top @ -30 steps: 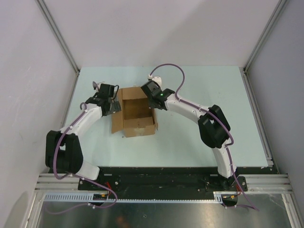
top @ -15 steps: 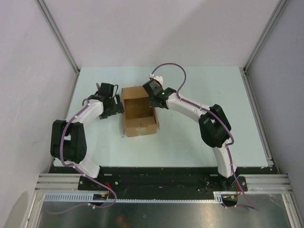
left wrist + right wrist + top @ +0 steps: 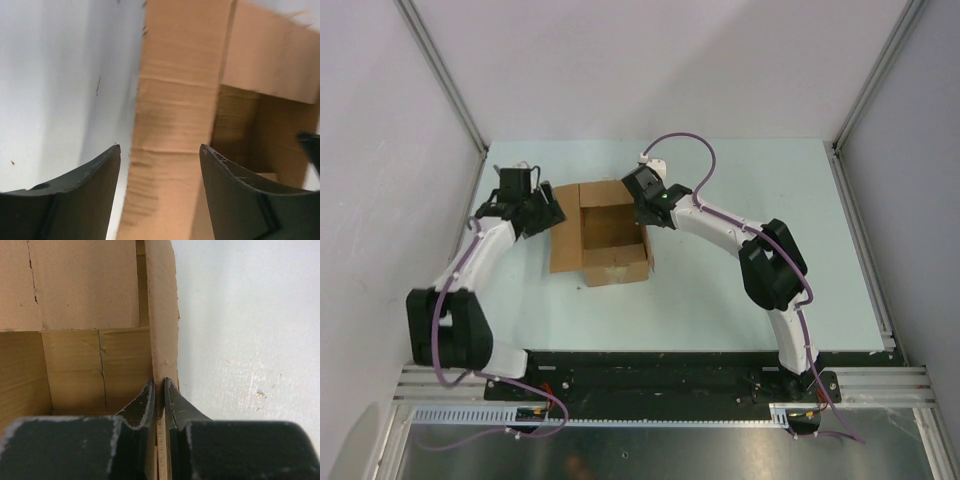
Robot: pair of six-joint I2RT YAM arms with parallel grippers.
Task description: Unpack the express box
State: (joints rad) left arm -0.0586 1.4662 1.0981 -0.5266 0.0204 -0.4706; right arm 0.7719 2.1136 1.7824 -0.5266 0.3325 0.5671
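Observation:
The express box [image 3: 610, 232] stands open-topped at the middle of the table, brown cardboard, its left flap [image 3: 565, 240] spread out flat to the left. My left gripper [image 3: 546, 213] hovers at the far end of that flap. In the left wrist view it [image 3: 160, 146] is open, with the flap [image 3: 175, 100] seen between the two dark fingers [image 3: 85, 190] but not pinched. My right gripper [image 3: 642, 216] sits at the box's far right corner. In the right wrist view it [image 3: 159, 382] is shut on the thin edge of the box wall [image 3: 162, 315]. The box's inside [image 3: 75, 365] shows only bare cardboard.
The pale table [image 3: 740, 290] is fenced by grey side walls and slanted aluminium posts [image 3: 440, 80]. A purple cable [image 3: 680, 140] loops above the right arm. The arm bases sit on the black rail [image 3: 650, 375] at the near edge.
My left gripper has risen a little and narrowed somewhat. The box's left flap, upright half a second ago, lies spread out flat. The right gripper has kept its pinch.

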